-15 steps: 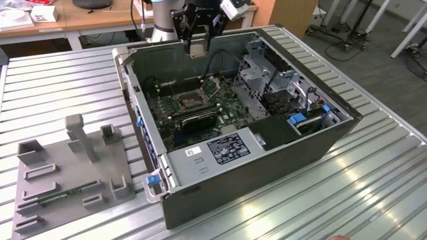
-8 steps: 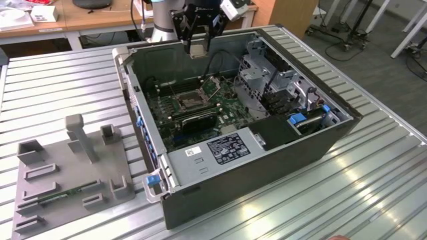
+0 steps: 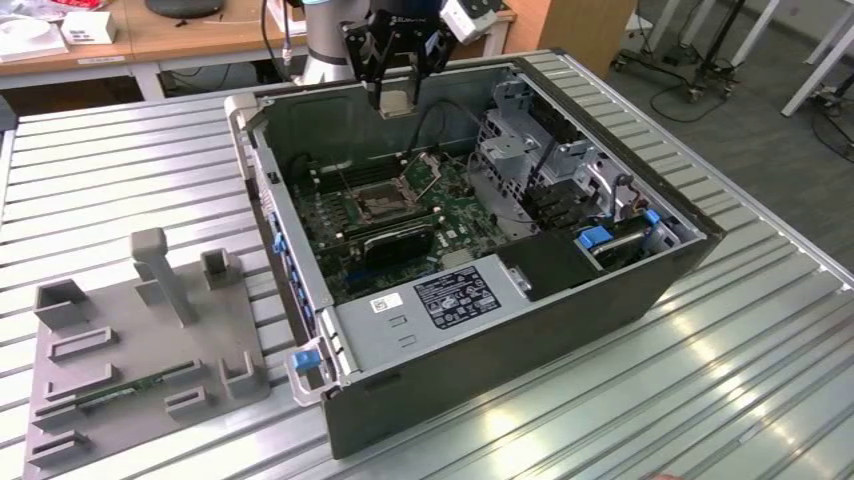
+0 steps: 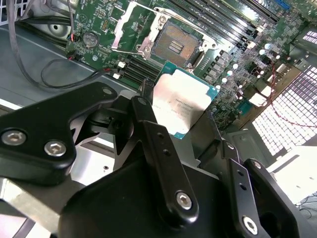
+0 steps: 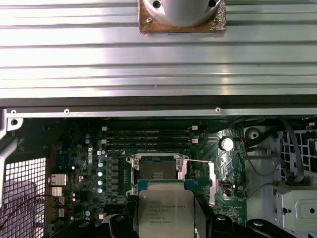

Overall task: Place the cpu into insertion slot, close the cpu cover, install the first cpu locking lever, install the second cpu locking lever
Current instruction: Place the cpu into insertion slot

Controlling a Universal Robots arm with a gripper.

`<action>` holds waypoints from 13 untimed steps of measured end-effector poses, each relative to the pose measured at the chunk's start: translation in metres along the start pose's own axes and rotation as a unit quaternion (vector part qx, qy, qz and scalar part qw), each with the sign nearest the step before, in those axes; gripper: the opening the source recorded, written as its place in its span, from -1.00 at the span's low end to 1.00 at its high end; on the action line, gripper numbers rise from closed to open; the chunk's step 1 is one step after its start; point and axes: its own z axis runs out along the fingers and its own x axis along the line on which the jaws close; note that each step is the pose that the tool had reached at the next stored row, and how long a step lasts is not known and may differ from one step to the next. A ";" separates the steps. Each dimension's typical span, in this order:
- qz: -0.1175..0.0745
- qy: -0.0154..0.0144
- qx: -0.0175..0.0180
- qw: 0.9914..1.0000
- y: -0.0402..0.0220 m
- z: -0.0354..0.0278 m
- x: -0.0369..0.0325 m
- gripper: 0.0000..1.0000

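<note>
My gripper (image 3: 396,98) hangs above the back of the open computer case, shut on the cpu (image 3: 396,104). In both wrist views the cpu (image 4: 181,105) (image 5: 166,210) shows its silver-beige top, pinched at two edges between black fingers (image 4: 156,144). The insertion slot (image 3: 382,204) lies below on the green motherboard, its dark pin grid (image 4: 176,45) (image 5: 156,172) uncovered. The cpu cover (image 4: 132,26) (image 5: 213,179) is swung open beside the slot. A thin locking lever (image 5: 198,161) sticks out by the slot's rim.
A black heatsink (image 3: 395,240) sits just in front of the slot, with memory slots (image 5: 148,136) alongside. Metal drive cages (image 3: 534,165) and loose cables (image 4: 44,74) fill the case at the exterior view's right. A grey fixture tray (image 3: 134,345) stands on the ribbed table (image 3: 641,400).
</note>
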 end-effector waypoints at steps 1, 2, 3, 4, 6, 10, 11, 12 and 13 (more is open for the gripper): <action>0.000 0.000 0.000 1.000 0.0000 0.0000 0.0000 0.08; 0.000 0.000 0.000 1.000 0.0000 0.0000 0.0000 0.08; 0.000 0.000 0.000 1.000 0.0000 0.0001 0.0000 0.08; 0.000 0.000 0.000 1.000 0.0000 0.0001 0.0000 0.08; 0.000 0.000 0.000 1.000 0.0000 0.0001 0.0000 0.08; 0.000 0.000 0.000 1.000 -0.0002 0.0021 0.0000 0.08; 0.000 0.000 0.000 1.000 -0.0003 0.0030 -0.0001 0.08; 0.000 0.000 0.000 1.000 -0.0003 0.0039 -0.0001 0.08; 0.000 0.000 0.000 1.000 -0.0004 0.0047 -0.0001 0.08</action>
